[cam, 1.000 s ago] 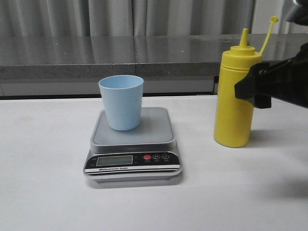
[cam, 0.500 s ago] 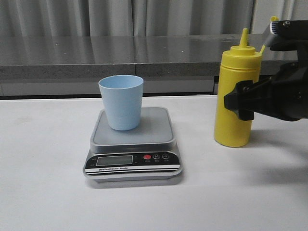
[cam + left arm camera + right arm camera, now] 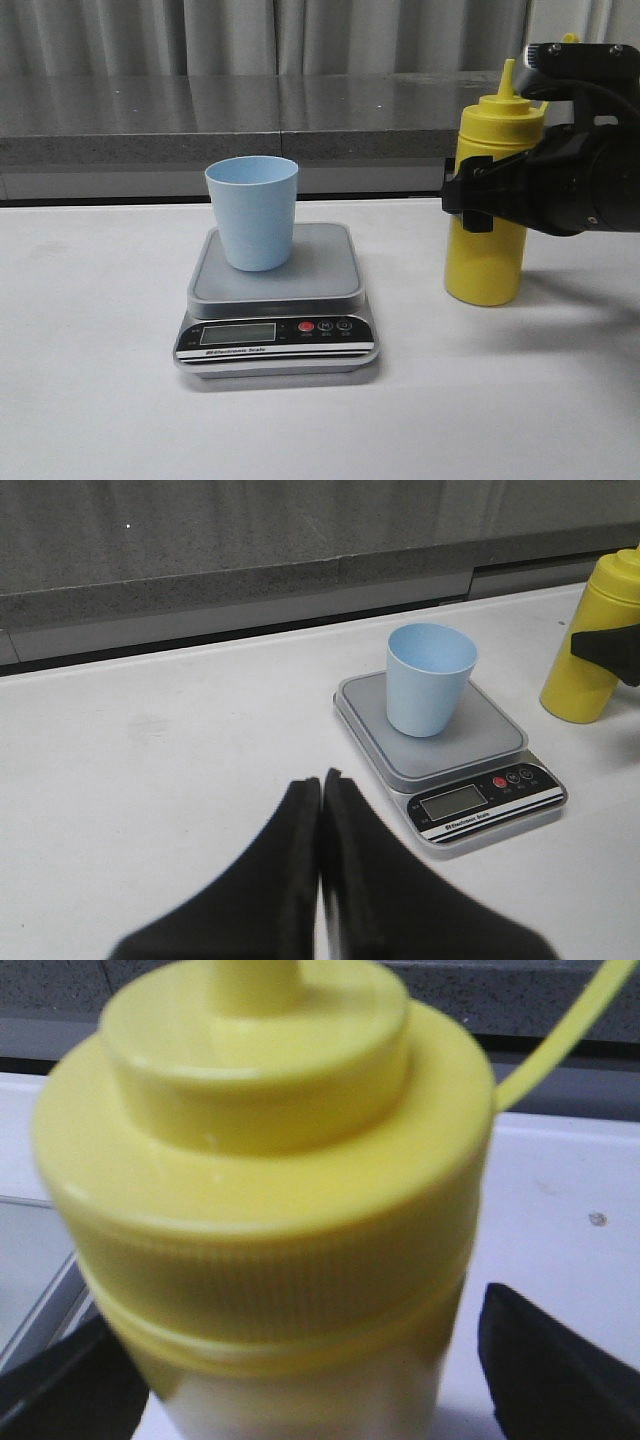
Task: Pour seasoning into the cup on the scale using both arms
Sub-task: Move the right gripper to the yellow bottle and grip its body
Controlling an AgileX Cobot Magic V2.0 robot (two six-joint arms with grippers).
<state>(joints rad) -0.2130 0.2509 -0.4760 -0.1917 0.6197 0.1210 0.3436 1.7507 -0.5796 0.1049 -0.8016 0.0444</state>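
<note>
Right hand [image 3: 480, 205] sits at the seasoning bottle [image 3: 487, 250], one finger [image 3: 545, 1380] on either side of the body just under the cap, spread wide; I cannot tell whether they touch the plastic. That bottle stands upright on the counter [image 3: 100, 350]. Beside this hand, the cup [image 3: 253, 212] rests on the scale [image 3: 276, 300]. Left hand [image 3: 321, 790] is pressed closed, empty, with cup and scale ahead of it.
</note>
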